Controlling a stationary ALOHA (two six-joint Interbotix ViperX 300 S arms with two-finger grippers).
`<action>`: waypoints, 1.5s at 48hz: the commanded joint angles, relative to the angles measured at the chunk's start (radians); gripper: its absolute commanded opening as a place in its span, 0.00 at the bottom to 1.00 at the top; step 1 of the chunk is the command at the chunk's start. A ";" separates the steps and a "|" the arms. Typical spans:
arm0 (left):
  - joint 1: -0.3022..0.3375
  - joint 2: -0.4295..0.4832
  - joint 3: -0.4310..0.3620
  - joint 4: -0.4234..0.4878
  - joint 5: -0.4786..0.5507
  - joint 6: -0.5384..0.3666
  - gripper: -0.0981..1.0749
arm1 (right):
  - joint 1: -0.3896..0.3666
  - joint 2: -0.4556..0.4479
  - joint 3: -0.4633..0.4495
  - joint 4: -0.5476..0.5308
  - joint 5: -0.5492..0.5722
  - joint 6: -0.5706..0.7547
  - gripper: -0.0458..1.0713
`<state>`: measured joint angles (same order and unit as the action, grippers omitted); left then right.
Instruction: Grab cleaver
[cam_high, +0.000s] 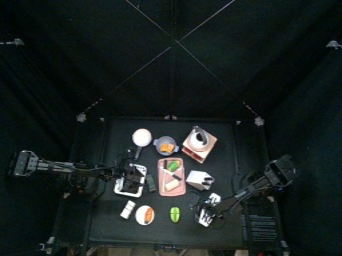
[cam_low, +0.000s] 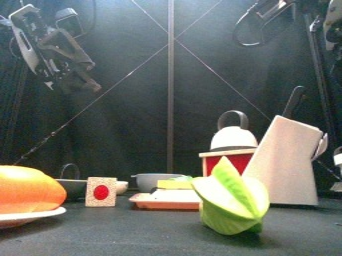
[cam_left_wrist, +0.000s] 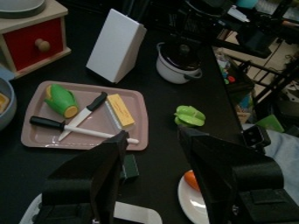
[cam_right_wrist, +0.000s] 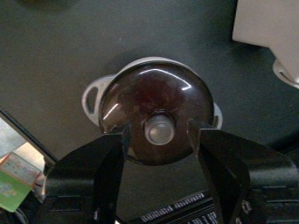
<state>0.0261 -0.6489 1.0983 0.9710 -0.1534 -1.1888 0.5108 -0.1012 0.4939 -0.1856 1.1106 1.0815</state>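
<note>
Both arms hover: left above tray (cam_left_wrist: 35, 131), right over pot lid (cam_right_wrist: 156, 114).

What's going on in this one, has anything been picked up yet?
Nothing is held yet. The left gripper hovers with open fingers near the pink tray, where the black-handled knives lie untouched; which one is the cleaver is hard to tell. The right gripper hangs open over a small lidded pot at the table's front right.
</note>
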 joint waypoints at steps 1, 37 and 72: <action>-0.002 -0.002 -0.011 -0.002 -0.003 0.002 0.82 | 0.008 -0.083 -0.032 -0.057 0.005 0.006 0.83; 0.002 -0.002 -0.005 -0.017 0.000 0.002 0.82 | -0.233 -0.678 0.227 -0.318 -0.657 0.003 0.83; 0.005 -0.002 0.002 -0.017 0.000 0.002 0.82 | -0.147 -0.543 0.164 -0.281 -0.143 0.009 0.83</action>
<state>0.0276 -0.6473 1.1091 0.9541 -0.1503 -1.1888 0.3636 -0.6458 0.7133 -0.4602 0.8974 1.0907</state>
